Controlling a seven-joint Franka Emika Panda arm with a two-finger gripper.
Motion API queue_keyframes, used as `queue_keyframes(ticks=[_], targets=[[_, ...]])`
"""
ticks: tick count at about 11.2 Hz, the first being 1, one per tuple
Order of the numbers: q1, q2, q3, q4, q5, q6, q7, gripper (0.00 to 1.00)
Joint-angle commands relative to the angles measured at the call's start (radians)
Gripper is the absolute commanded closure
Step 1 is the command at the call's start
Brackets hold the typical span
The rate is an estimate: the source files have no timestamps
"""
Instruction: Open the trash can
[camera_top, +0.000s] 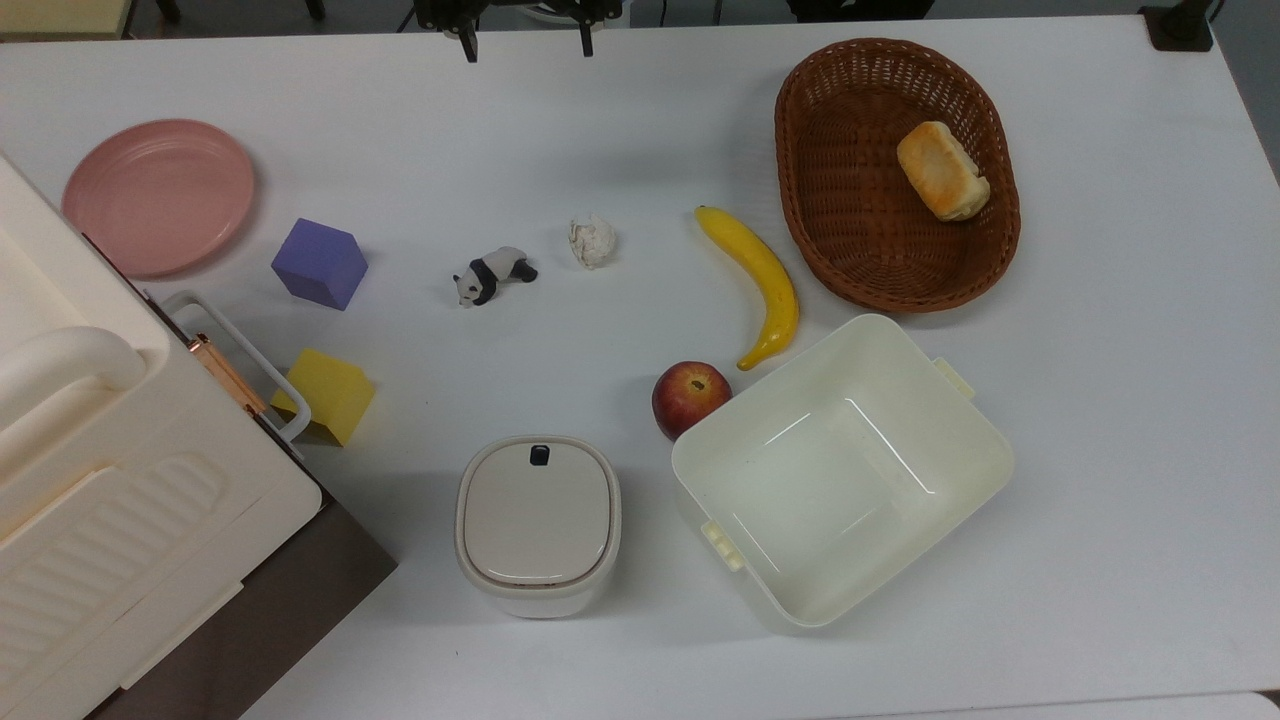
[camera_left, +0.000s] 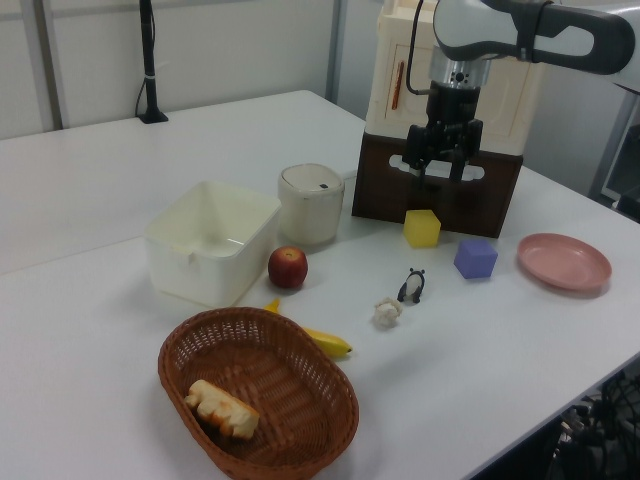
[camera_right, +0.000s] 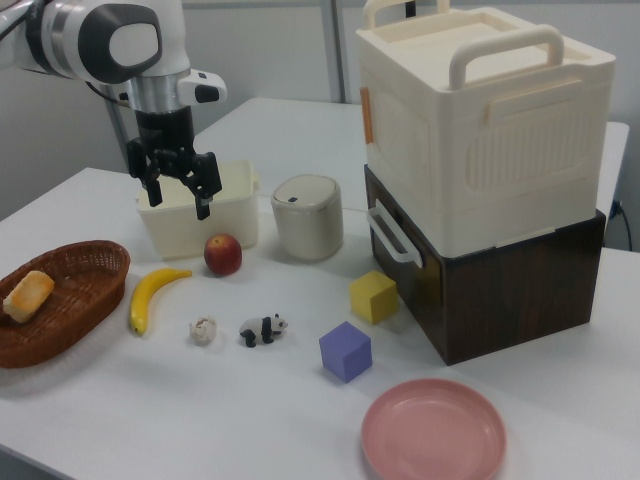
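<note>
The trash can (camera_top: 538, 525) is a small white rounded bin near the front of the table. Its beige-grey lid lies flat and shut, with the dark button (camera_top: 539, 455) at the rim. The same trash can (camera_left: 311, 203) stands beside the cream tub in the left view, and in the right view the trash can (camera_right: 307, 215) is left of the big box. My gripper (camera_top: 525, 45) hangs open and empty at the top view's upper edge, far from the bin. In the left view my gripper (camera_left: 436, 172) is high over the yellow cube; the right view's gripper (camera_right: 178, 202) hovers above the tub.
Right of the bin stands an empty cream tub (camera_top: 840, 470), with an apple (camera_top: 690, 398) and a banana (camera_top: 760, 280) beside it. A wicker basket (camera_top: 860, 200) holds bread (camera_top: 941, 170). A panda figure (camera_top: 492, 274), paper ball (camera_top: 592, 242), purple cube (camera_top: 320, 262), yellow cube (camera_top: 330, 395), pink plate (camera_top: 158, 195) and big cream box (camera_top: 100, 480) lie to the left.
</note>
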Motion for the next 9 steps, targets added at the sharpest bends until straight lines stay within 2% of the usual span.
queue_keyframes(ticks=[1, 3, 4, 5, 6, 7, 9], targets=[[-0.003, -0.008, 0.009, -0.013, -0.022, 0.030, 0.025, 0.00], [-0.022, -0.005, 0.007, -0.013, -0.050, 0.032, 0.025, 0.00], [-0.035, -0.005, 0.004, -0.009, -0.068, 0.042, 0.024, 0.04], [-0.047, -0.005, 0.004, -0.008, -0.071, 0.086, 0.025, 0.47], [-0.052, -0.001, 0.004, -0.008, -0.072, 0.135, 0.025, 0.79], [-0.052, 0.002, 0.004, -0.013, -0.072, 0.188, 0.025, 1.00], [-0.052, 0.018, 0.004, -0.013, -0.072, 0.219, 0.027, 1.00]])
